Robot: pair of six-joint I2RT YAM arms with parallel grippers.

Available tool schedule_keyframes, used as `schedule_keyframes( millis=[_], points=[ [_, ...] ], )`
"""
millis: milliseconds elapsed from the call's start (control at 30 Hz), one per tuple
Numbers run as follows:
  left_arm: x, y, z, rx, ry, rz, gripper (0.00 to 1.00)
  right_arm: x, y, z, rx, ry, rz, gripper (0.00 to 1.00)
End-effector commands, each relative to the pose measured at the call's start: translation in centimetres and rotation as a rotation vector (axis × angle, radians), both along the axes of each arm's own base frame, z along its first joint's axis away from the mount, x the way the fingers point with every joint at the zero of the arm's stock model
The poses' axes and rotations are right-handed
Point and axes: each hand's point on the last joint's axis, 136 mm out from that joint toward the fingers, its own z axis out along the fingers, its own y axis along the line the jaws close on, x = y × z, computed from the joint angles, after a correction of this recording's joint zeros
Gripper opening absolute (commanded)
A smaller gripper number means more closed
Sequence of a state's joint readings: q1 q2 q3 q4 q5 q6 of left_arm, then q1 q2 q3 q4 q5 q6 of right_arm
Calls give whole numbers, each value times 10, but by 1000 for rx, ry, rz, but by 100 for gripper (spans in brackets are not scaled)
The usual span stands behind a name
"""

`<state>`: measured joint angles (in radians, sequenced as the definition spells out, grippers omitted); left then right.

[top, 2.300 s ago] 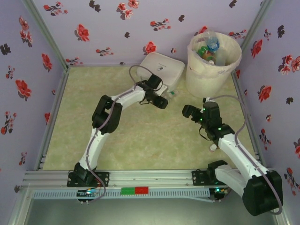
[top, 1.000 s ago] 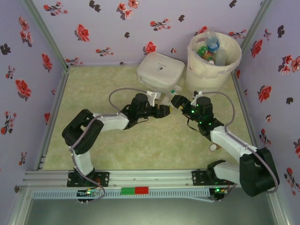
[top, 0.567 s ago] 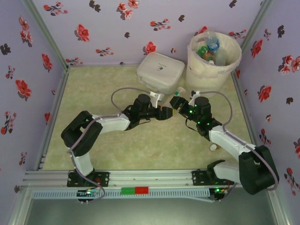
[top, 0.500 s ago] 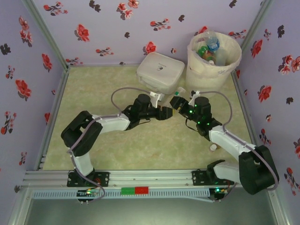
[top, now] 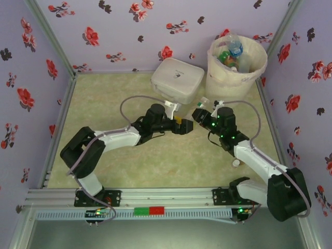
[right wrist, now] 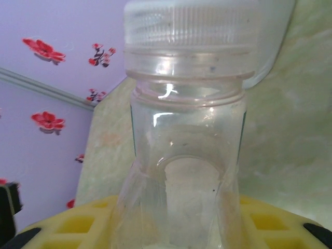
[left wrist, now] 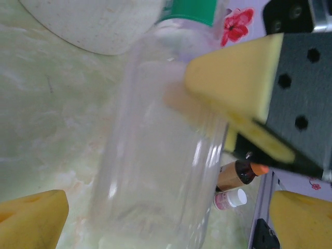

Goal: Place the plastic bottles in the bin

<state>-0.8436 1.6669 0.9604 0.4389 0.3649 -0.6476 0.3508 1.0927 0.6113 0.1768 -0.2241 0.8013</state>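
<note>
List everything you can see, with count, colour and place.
clear bottle: one, white cap, green label, between the arms
bin: one, cream-white, far right corner
other bottles: several, clear and green, inside the bin
case: one, white, left of the bin
table: one, pale green, under everything
tiny bottle: one, brown, orange cap, right side of the table
small vial: one, pinkish, white cap, beside the tiny bottle
left fingers: two, yellow, open around the clear bottle
right fingers: two, yellow, shut on the clear bottle

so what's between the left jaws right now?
A clear plastic bottle, in the left wrist view. The left jaws stand wide on either side, off it; the right jaws grip it.
</note>
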Motion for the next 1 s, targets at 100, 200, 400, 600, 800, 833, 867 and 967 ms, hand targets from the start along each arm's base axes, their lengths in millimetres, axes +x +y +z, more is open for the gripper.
schedule_keyframes(
  millis=[100, 200, 400, 600, 800, 833, 867, 967],
  points=[
    [34, 60, -1, 145, -23, 243, 100, 14, -50, 67, -148, -151, -109, 42],
    [54, 98, 1, 247, -46, 403, 100, 20, -65, 103, -209, -213, -140, 42],
    [79, 169, -4, 352, 23, 659, 100, 35, -89, 183, -324, -346, -211, 42],
    [70, 191, -7, 377, 8, 694, 100, 56, -118, 247, -407, -447, -326, 41],
    [58, 208, -18, 378, 27, 725, 100, 101, -146, 277, -451, -475, -462, 41],
    [57, 211, -18, 381, 27, 731, 100, 108, -150, 278, -460, -479, -488, 41],
    [56, 214, -18, 384, 25, 736, 100, 115, -153, 278, -470, -480, -505, 41],
    [54, 222, -17, 392, 15, 752, 100, 136, -168, 272, -526, -452, -571, 41]
  ],
)
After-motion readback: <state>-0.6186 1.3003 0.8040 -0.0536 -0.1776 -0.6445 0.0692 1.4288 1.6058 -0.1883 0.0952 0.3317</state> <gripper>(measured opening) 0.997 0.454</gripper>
